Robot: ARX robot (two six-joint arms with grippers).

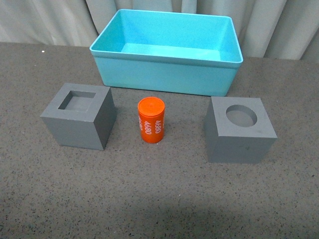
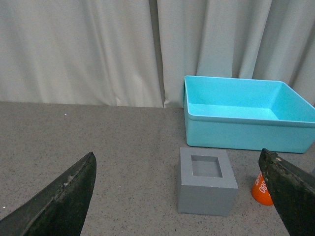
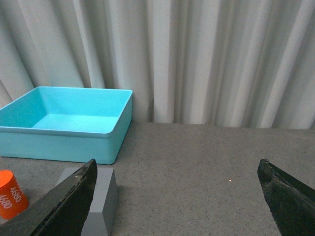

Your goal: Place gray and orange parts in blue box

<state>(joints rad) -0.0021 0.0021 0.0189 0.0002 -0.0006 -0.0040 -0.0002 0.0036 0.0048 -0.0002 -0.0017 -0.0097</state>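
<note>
Nothing binned yet. The blue box sits empty at the back of the table. In front of it stand the square-recess cube to the left, the orange cylinder upright in the middle, and the round-recess cube to the right.

My left gripper is spread wide and empty, with the square-recess cube straight ahead between its fingers, so that cube is likely first. My right gripper is also wide and empty, and the round-recess cube lies on its side.

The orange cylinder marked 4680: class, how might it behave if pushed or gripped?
The orange cylinder stands upright on its flat end, taller than wide, so a high push would probably tip it. Once down, its round wall would likely let it roll. Its smooth surface may slip when gripped.
</note>
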